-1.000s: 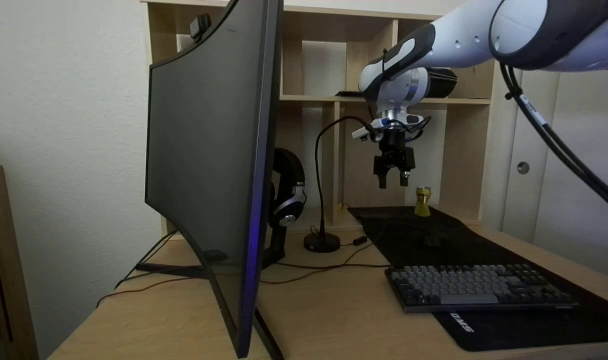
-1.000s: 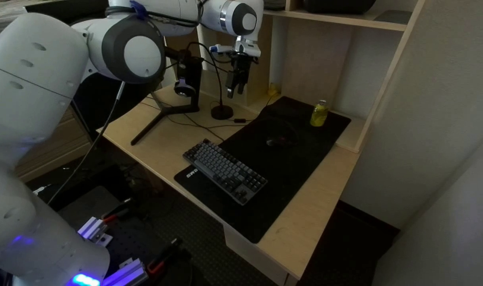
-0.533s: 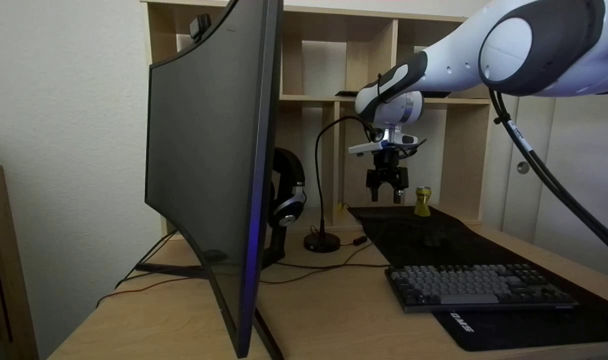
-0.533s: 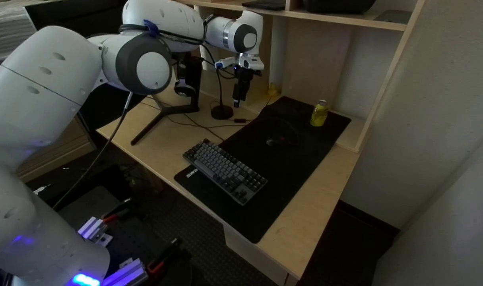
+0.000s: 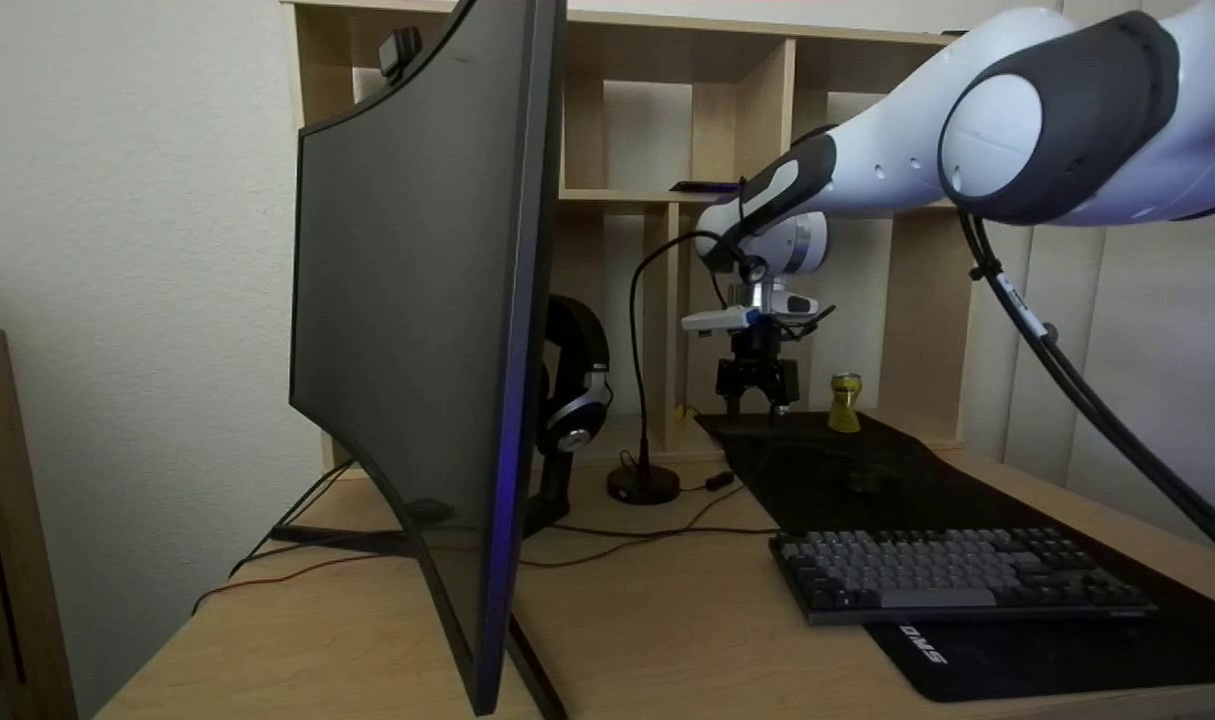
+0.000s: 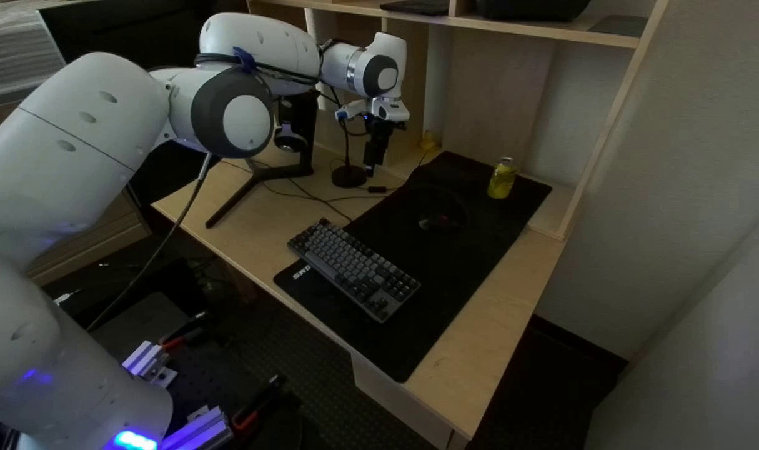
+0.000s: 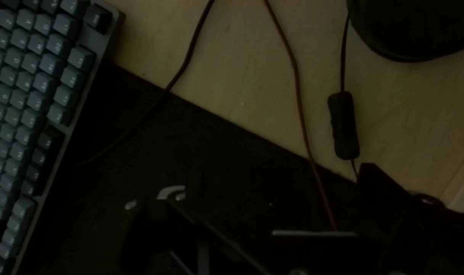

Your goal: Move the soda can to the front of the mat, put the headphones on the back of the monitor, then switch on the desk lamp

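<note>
My gripper (image 5: 755, 408) hangs open over the mat's edge (image 7: 232, 121) beside the lamp, with nothing between its widely spaced fingers. The yellow-green soda can (image 6: 501, 179) stands upright toward the shelf end of the black mat (image 6: 454, 269), apart from the gripper. Behind the large curved monitor (image 5: 417, 280), the black headphones (image 5: 579, 375) hang at its stand. The desk lamp (image 5: 634, 330) has a round base (image 6: 348, 177); its head overlaps my wrist in an exterior view and looks dark. In the wrist view the lamp's cord carries a small inline switch (image 7: 343, 126) near one fingertip.
A keyboard (image 6: 354, 269) lies across the mat's near end, and a dark mouse (image 6: 438, 220) sits farther up. A red cable (image 7: 297, 84) and a black cable (image 7: 186, 57) run over the desk. The wooden shelf (image 5: 927, 330) rises behind.
My gripper has come down toward the desk and shifted a little toward the lamp side. Its jaws have stayed apart. Can, headphones, lamp and monitor have not moved.
</note>
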`<state>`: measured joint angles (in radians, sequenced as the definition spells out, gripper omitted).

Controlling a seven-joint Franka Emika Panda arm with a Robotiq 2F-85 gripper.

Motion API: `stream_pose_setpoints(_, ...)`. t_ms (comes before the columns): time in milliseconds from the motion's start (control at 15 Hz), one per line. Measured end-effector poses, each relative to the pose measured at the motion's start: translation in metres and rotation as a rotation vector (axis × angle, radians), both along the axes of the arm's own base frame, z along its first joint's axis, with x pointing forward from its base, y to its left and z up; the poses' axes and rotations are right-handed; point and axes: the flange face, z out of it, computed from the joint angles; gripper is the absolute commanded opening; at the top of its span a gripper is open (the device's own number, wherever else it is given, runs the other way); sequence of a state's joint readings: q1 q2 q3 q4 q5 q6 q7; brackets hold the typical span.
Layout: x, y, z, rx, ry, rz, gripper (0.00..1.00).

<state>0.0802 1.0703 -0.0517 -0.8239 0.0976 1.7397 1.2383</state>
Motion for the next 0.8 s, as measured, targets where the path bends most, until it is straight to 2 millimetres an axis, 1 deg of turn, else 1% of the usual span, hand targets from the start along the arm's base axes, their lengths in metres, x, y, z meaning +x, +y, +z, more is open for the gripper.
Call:
stream_pose_setpoints(133,0.005,0.010,-0.019,0.008,-0.027,0.008,1.00)
stream_pose_setpoints(267,0.006,0.015,-0.034,0.019,-0.033,0.008,1.00)
stream_pose_setpoints(333,0.007,0.016,-0.037,0.020,-0.033,0.008,1.00)
stream_pose_setpoints(600,0.008,0.016,-0.037,0.020,-0.038,0.009,1.00)
stream_pose_setpoints(800,0.008,0.019,-0.046,0.019,-0.039,0.012,1.00)
